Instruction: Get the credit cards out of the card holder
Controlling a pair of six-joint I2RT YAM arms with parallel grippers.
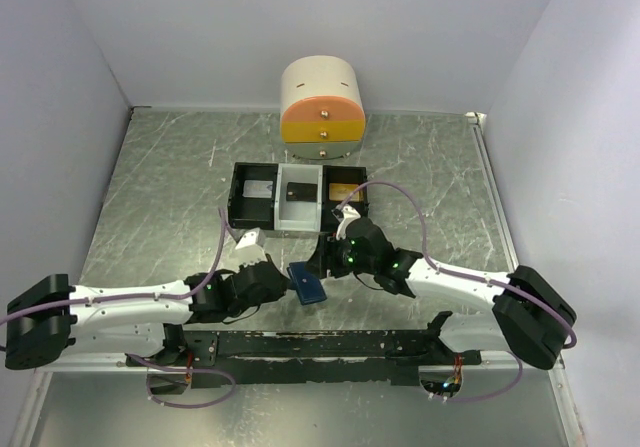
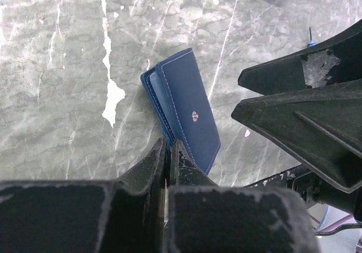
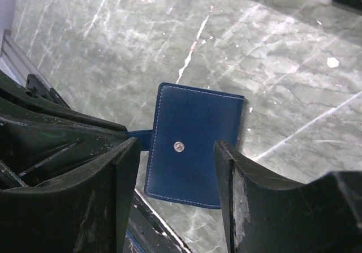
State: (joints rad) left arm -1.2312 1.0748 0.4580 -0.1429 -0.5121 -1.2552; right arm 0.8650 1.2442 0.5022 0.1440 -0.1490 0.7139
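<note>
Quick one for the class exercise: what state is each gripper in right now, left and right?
Left gripper: closed, fingers apparently pinching the card holder at its edge.
Right gripper: open, fingers either side of the card holder, holding nothing.

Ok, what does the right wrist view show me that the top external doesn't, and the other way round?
Only the right wrist: the pale stitching on the cover of the card holder, and the right gripper open, one finger on each side of it. Only the top external: the whole three-compartment tray, the cream and orange drawer unit behind it, and the left arm and right arm meeting at the holder. Both: the dark blue holder, closed, with the marbled table under it.
</note>
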